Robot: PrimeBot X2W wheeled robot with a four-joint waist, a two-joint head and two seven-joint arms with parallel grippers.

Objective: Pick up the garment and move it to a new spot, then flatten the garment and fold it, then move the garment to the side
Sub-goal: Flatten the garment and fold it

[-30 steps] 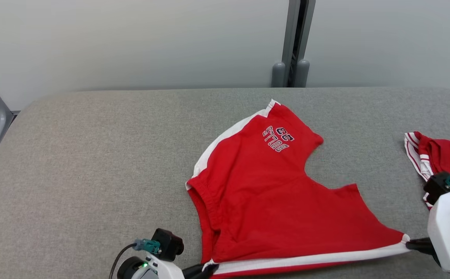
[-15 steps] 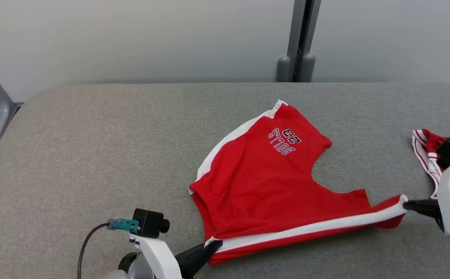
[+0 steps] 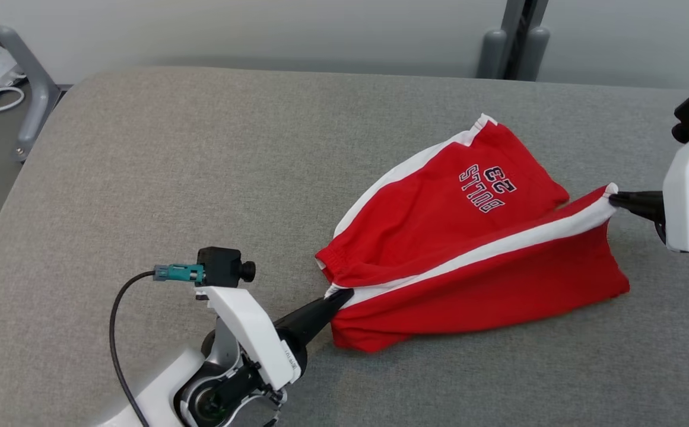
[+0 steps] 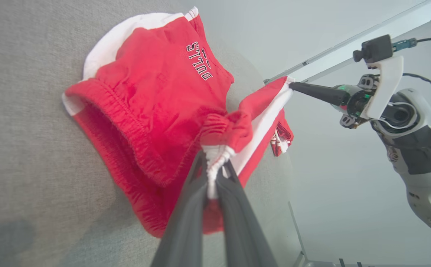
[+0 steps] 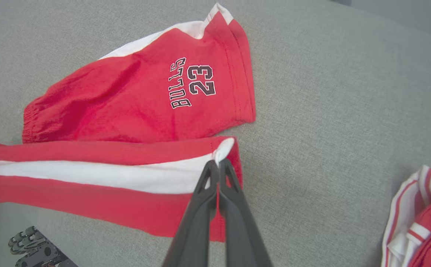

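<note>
Head view, from the left: bare stretch of the padded grey table [image 3: 142, 178], then the left gripper [image 3: 344, 295] low and near the robot, its two fingers pinched together on the waistband end of the garment [image 3: 439, 213]. The left wrist view confirms the bite, with gathered white elastic squeezed between the dark fingers [image 4: 200, 178].

The garment, a pair of red shorts, sits right of centre on the table. One leg with the printed lettering [image 3: 486, 188] lies flat. The other is raised along its white side stripe [image 3: 475, 249], which runs taut from one gripper to the other. Holding both ends of that seam likely keeps the edge straight, so the lifted leg can be laid squarely over the flat one as a fold.

At the right, the right gripper [image 3: 612, 198] is clamped on the hem end of the stripe, fingers closed tight in its wrist view [image 5: 218, 163]. Beyond it lies a second striped garment [image 5: 423, 215], well apart.
</note>
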